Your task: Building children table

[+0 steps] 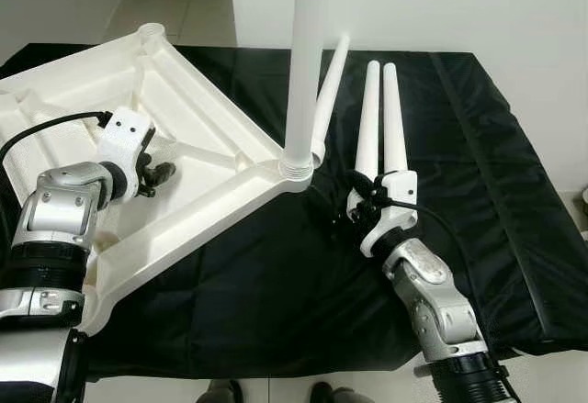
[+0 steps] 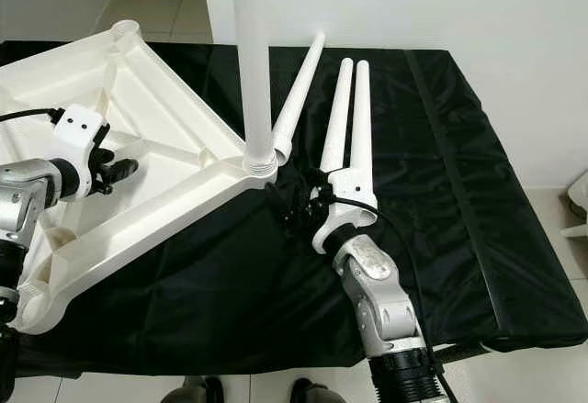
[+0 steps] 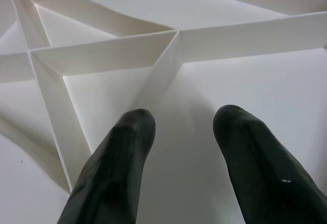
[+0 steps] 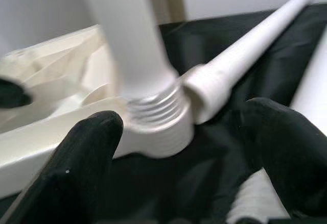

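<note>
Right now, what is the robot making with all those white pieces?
It is putting together a small table. The white tabletop lies upside down on a black cloth, with one leg standing upright in its corner socket. The left pincer rests open over the tabletop's ribs. The right pincer, open, sits by that socket, next to three loose legs on the cloth.

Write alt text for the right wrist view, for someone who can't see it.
The open right gripper, its two black fingers spread, faces a white table leg standing upright in the threaded corner socket of the upturned white tabletop. A loose white leg lies beside the socket on the black cloth.
</note>
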`<state>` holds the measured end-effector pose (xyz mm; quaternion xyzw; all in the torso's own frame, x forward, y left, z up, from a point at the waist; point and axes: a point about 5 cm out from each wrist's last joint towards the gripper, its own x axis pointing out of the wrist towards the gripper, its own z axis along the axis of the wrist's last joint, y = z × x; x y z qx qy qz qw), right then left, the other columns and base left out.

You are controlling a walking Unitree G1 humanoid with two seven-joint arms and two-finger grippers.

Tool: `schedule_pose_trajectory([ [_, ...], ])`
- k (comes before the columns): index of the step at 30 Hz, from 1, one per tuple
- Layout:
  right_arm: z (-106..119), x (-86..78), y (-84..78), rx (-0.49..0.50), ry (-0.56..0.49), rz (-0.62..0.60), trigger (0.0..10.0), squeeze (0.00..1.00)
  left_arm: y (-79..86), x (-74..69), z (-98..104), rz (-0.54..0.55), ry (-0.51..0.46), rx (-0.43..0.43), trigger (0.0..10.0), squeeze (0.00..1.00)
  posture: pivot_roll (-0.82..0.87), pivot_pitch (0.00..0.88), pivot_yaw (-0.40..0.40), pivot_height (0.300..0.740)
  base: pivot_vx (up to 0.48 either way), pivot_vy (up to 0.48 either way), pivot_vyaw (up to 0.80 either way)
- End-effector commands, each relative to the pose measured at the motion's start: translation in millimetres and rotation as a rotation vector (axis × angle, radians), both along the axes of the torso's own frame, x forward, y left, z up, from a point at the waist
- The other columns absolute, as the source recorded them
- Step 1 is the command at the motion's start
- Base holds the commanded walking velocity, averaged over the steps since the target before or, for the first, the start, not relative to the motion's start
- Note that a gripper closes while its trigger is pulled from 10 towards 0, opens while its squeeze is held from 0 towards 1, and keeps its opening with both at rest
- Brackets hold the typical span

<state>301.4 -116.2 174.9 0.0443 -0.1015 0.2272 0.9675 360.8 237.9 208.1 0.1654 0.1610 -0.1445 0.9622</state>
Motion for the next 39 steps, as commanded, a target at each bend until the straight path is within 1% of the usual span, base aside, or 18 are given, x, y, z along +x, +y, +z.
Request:
schedule_pose_trajectory([
  [1, 7, 5.1, -11.2, 0.021, -0.034, -0.079, 10.0, 0.00, -2.3, -3.5, -2, -0.038, 0.006, -0.009, 10.0, 0.00, 0.02, 0.128, -0.002, 0.740, 0.000, 0.000, 0.00],
  [4, 13, 8.7, -17.2, 0.029, -0.057, -0.120, 10.0, 0.00, -6.7, -4.5, -2, -0.062, 0.000, -0.031, 10.0, 0.00, 0.02, 0.124, -0.003, 0.740, 0.000, 0.000, 0.00],
  [5, 17, 10.5, -19.9, 0.034, -0.066, -0.136, 10.0, 0.00, -10.1, -5.7, -1, -0.082, -0.006, -0.042, 10.0, 0.00, 0.02, 0.124, -0.003, 0.740, 0.000, 0.000, 0.00],
  [6, 24, 15.5, -25.1, 0.030, -0.079, -0.172, 10.0, 0.00, -18.1, -9.3, 0, -0.127, -0.007, -0.075, 10.0, 0.00, 0.02, 0.124, -0.004, 0.740, 0.000, 0.000, 0.00],
  [7, 24, 15.5, -25.1, 0.030, -0.079, -0.172, 10.0, 0.00, -18.1, -9.3, 0, -0.127, -0.007, -0.075, 10.0, 0.00, 0.02, 0.124, -0.004, 0.740, 0.000, 0.000, 0.00],
  [11, 34, 27.6, -30.3, 0.001, -0.081, -0.246, 10.0, 0.00, -33.3, -16.3, -1, -0.193, 0.004, -0.120, 10.0, 0.00, 0.02, 0.130, -0.006, 0.740, 0.000, 0.000, 0.00],
  [12, 34, 27.6, -30.3, 0.001, -0.081, -0.246, 10.0, 0.00, -33.3, -16.3, -1, -0.193, 0.004, -0.120, 10.0, 0.00, 0.02, 0.130, -0.006, 0.740, 0.000, 0.000, 0.00],
  [14, 39, 38.3, -30.1, -0.026, -0.067, -0.265, 10.0, 0.00, -43.0, -20.9, -4, -0.228, 0.016, -0.127, 10.0, 0.00, 0.02, 0.143, -0.011, 0.740, 0.000, 0.000, 0.00],
  [16, 41, 42.2, -29.8, -0.031, -0.062, -0.268, 10.0, 0.00, -46.3, -22.7, -5, -0.241, 0.019, -0.128, 10.0, 0.00, 0.02, 0.143, -0.011, 0.740, 0.000, 0.000, 0.00],
  [17, 44, 49.7, -28.6, -0.045, -0.047, -0.269, 10.0, 0.00, -52.2, -25.4, -3, -0.258, 0.018, -0.138, 10.0, 0.00, 0.03, 0.150, -0.016, 0.740, 0.000, 0.000, 0.00],
  [18, 47, 56.1, -27.3, -0.055, -0.036, -0.267, 10.0, 0.00, -58.1, -28.3, 0, -0.278, 0.010, -0.148, 10.0, 0.00, 0.04, 0.160, -0.023, 0.740, 0.000, 0.000, 0.00],
  [21, 49, 60.0, -26.4, -0.060, -0.030, -0.266, 10.0, 0.00, -61.7, -30.7, 2, -0.290, 0.004, -0.155, 10.0, 0.00, 0.04, 0.160, -0.023, 0.740, 0.000, 0.000, 0.00],
  [22, 54, 71.3, -17.2, -0.086, 0.004, -0.188, 10.0, 0.00, -70.7, -35.8, 13, -0.318, -0.021, -0.161, 10.0, 0.00, 0.05, 0.179, -0.036, 0.740, 0.000, 0.000, 0.00],
  [23, 54, 71.3, -17.2, -0.086, 0.004, -0.188, 10.0, 0.00, -70.7, -35.8, 13, -0.318, -0.021, -0.161, 10.0, 0.00, 0.05, 0.179, -0.036, 0.740, 0.000, 0.000, 0.00],
  [28, 69, 87.8, -6.8, -0.133, 0.013, -0.112, 10.0, 0.00, -83.1, -45.3, 36, -0.364, -0.069, -0.163, 10.0, 0.00, 0.06, 0.234, -0.056, 0.740, 0.000, 0.000, 0.00],
  [31, 73, 92.2, -5.0, -0.169, 0.005, -0.107, 10.0, 0.00, -85.5, -47.6, 41, -0.377, -0.081, -0.154, 10.0, 0.00, 0.07, 0.238, -0.057, 0.740, 0.000, 0.000, 0.00],
  [35, 81, 101.6, -1.8, -0.149, 0.055, -0.083, 10.0, 0.00, -89.9, -52.5, 49, -0.385, -0.092, -0.151, 10.0, 0.00, 0.08, 0.279, -0.065, 0.740, 0.000, 0.000, 0.00],
  [39, 86, 106.4, 3.4, -0.189, 0.071, -0.057, 10.0, 0.00, -93.2, -55.8, 54, -0.392, -0.100, -0.148, 10.0, 0.00, 0.09, 0.294, -0.067, 0.740, 0.000, 0.000, 0.00],
])
